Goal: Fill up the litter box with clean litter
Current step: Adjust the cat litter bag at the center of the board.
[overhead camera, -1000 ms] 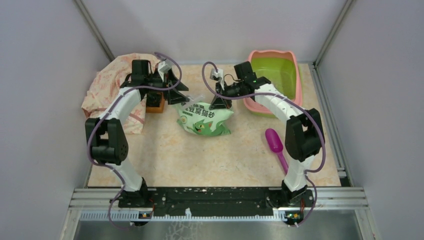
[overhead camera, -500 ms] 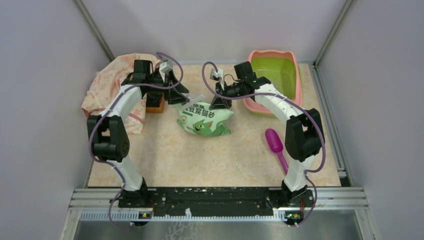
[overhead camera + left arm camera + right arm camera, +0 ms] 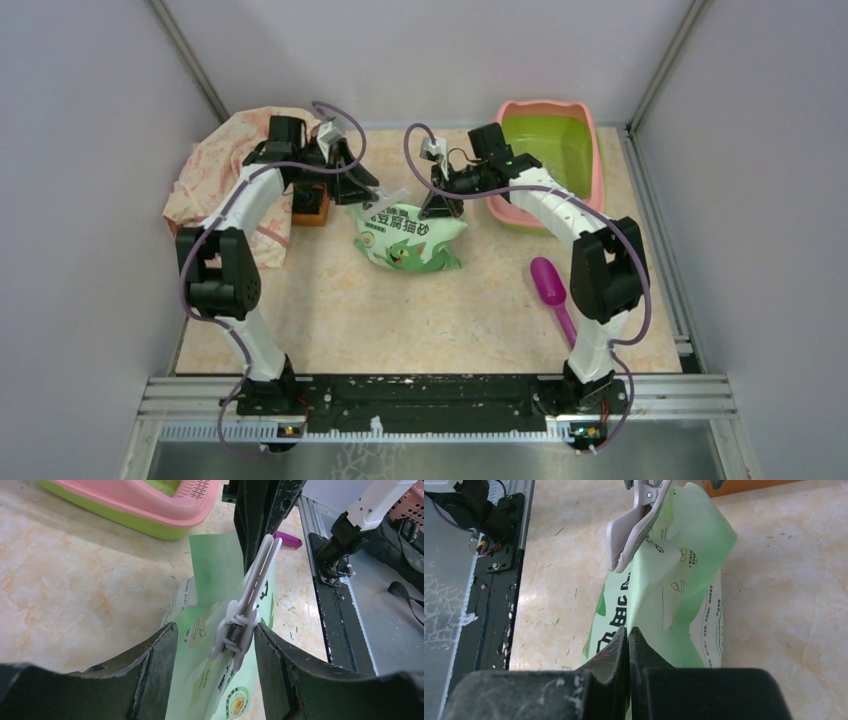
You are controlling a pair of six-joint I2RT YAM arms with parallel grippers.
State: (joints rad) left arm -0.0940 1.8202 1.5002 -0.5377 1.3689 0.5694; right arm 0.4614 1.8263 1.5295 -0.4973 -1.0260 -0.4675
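The litter box [image 3: 598,170] is sitting well beyond the right gripper [image 3: 440,205], off to its right. Its lime-green basin is showing bare, so nothing has been poured yet. No clean litter is showing in any view; it is presumably inside the closed bag.

The light green bag [image 3: 410,240] is lying between the two sets of jaws, with its top edge rising up to both. The right jaws are pressing fully together, and a fold of the bag's film seems to be pinched between them, holding that corner up.

The purple scoop [image 3: 550,285] is lying untouched, well to the right of the right jaws on the near side.

The white clip [image 3: 245,615] is clamping the bag's mouth, and its spring end is sitting right between the jaws of the left gripper [image 3: 215,637]. Those jaws are standing partly apart, straddling the clip. One finger [image 3: 270,655] is lying against or just beside it, a gap is showing on the other side, and nothing is gripped yet.

By my reading the task is only beginning. The clip is waiting to be squeezed and pulled off. The bag then needs opening, lifting over the box and tipping out.
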